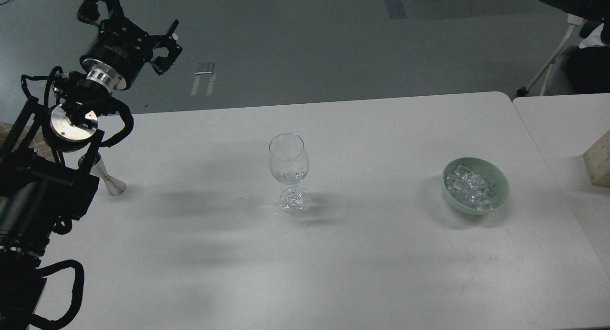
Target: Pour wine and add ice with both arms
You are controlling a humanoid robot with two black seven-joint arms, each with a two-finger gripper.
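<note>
Ice (472, 189) sits heaped in bowl (501, 178); glass (289, 165) stands unsteadied; my left pincer (138, 23), spread and empty, could tip it reaching.

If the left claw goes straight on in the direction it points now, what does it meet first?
The left claw is raised beyond the table's far left corner and points up and away, toward open grey floor. Nothing seems to lie in that line, though depth is unclear. The wine glass stands well off it.

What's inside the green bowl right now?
The green bowl on the table's right holds a heap of ice, clear cubes. Whatever lies beneath the heap, including the bowl's bottom, is covered.
</note>
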